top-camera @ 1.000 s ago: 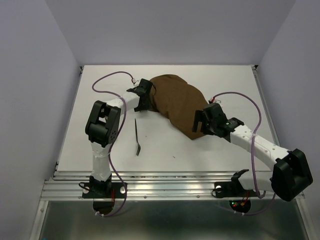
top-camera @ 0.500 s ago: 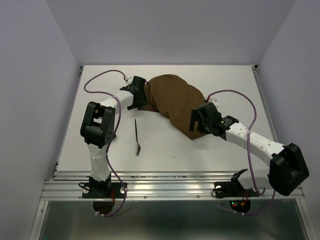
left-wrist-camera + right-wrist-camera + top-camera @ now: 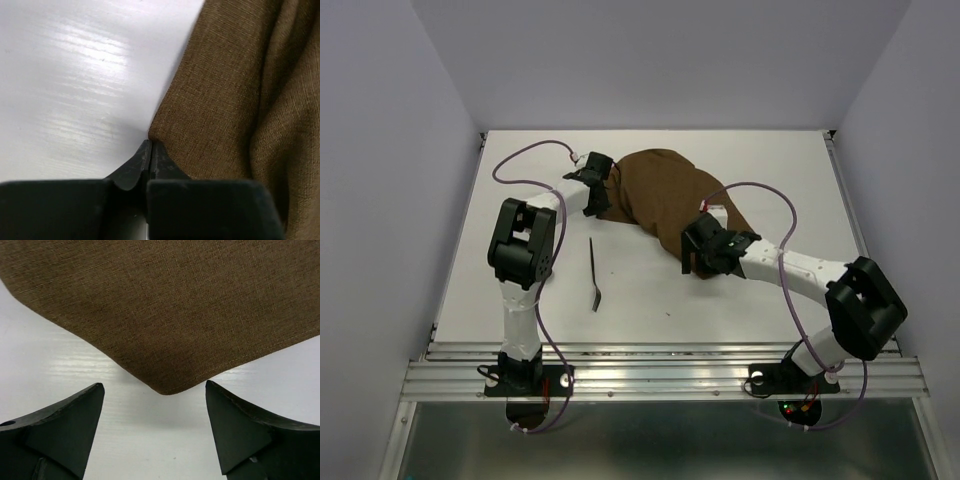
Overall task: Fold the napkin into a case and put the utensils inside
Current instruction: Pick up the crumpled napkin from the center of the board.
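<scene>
- The napkin (image 3: 665,200) lies as a loose, rumpled heap on the far middle of the table (image 3: 650,300), not folded into a case.
- The left claw (image 3: 594,190) is at the napkin's left edge, low on the table.
- In the left wrist view its fingers (image 3: 131,172) are clenched with only a hairline seam between them. A corner of the napkin runs right into their tips, so it looks pinched there.
- From that corner the cloth spreads up and to the right of the claw in soft folds. Bare table lies to the claw's left.
- The right claw (image 3: 692,250) is at the napkin's near right corner, also low over the table.
- Its jaws are released and spread wide. In the right wrist view the two fingers (image 3: 70,420) stand well apart with bare table between them.
- The rounded corner of the napkin points down into that gap, about midway between the two tips and level with them. It touches neither finger.
- The rest of the cloth fills the view beyond the right claw, flat and smooth there.
- One utensil (image 3: 593,272) lies on bare table left of centre, on the near side of the left claw. It is apart from the napkin and from both claws, and its wider end points toward the near edge.
</scene>
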Robot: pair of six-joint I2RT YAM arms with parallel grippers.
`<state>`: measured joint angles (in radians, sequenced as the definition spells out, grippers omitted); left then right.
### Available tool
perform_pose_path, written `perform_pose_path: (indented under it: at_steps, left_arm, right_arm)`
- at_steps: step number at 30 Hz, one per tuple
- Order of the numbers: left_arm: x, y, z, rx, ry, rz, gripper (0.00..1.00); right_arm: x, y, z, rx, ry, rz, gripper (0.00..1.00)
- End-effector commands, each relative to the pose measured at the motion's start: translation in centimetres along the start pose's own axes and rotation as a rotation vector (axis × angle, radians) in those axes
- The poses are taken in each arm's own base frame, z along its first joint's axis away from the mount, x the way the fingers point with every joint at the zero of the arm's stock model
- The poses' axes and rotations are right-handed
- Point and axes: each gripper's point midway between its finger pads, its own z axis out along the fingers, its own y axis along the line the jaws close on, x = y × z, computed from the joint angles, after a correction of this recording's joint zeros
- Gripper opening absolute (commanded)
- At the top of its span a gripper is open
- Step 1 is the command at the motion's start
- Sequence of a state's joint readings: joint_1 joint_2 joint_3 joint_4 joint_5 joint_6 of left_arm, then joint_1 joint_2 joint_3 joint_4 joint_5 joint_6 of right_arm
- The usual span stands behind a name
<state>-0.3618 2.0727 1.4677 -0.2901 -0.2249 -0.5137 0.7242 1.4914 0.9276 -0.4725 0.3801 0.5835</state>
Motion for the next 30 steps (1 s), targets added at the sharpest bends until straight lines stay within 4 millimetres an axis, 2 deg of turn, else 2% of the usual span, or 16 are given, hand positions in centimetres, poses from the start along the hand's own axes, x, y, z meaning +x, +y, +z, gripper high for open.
perform_pose_path:
  at_steps: [1,2,4,6,9,12,14,17,22,23,25,30]
  left_arm:
    - [2.5,-0.6,0.9,0.020,0.083,0.010,0.00]
    - [2.3,-0.6,0.7,0.025,0.081,0.011,0.00]
    - [1.8,-0.9,0.0,0.041,0.068,0.015,0.00]
    - [1.1,-1.2,-0.7,0.056,0.053,0.013,0.00]
    - [0.2,-1.6,-1.8,0.081,0.037,0.016,0.00]
    - [-0.6,-2.0,-2.9,0.110,0.022,0.014,0.00]
    - [-0.8,-2.1,-3.5,0.121,0.017,0.023,0.00]
    - [-1.6,-2.1,-4.8,0.132,-0.004,0.035,0.00]
    - [-3.1,-2.3,-7.7,0.170,-0.041,0.058,0.00]
    - [-3.6,-2.6,-8.8,0.196,-0.056,0.058,0.00]
    - [-3.8,-2.7,-9.8,0.216,-0.064,0.068,0.00]
    - [-4.6,-2.7,-13.4,0.279,-0.099,0.084,0.00]
  right_arm:
    - [-1.1,0.2,0.4,0.040,-0.038,-0.004,0.85]
    - [-1.2,0.4,0.6,0.038,-0.042,-0.006,0.75]
    - [-0.7,1.1,1.3,0.018,-0.027,-0.039,0.65]
    - [-0.5,1.5,1.8,0.012,-0.013,-0.057,0.60]
    - [0.1,1.5,2.8,0.033,0.012,-0.068,0.46]
    - [0.0,0.8,3.0,0.072,-0.004,-0.060,0.14]
    - [-1.1,0.7,2.1,0.074,-0.043,-0.047,0.04]
    - [-3.7,0.4,0.2,0.072,-0.127,-0.033,0.01]
    - [-11.1,-0.1,-6.5,0.029,-0.357,0.014,0.01]
    - [-12.1,-0.7,-7.2,0.043,-0.385,0.010,0.01]
    - [-14.5,-1.6,-8.9,0.049,-0.442,0.033,0.01]
    - [-18.3,-4.7,-9.1,0.123,-0.476,0.032,0.01]
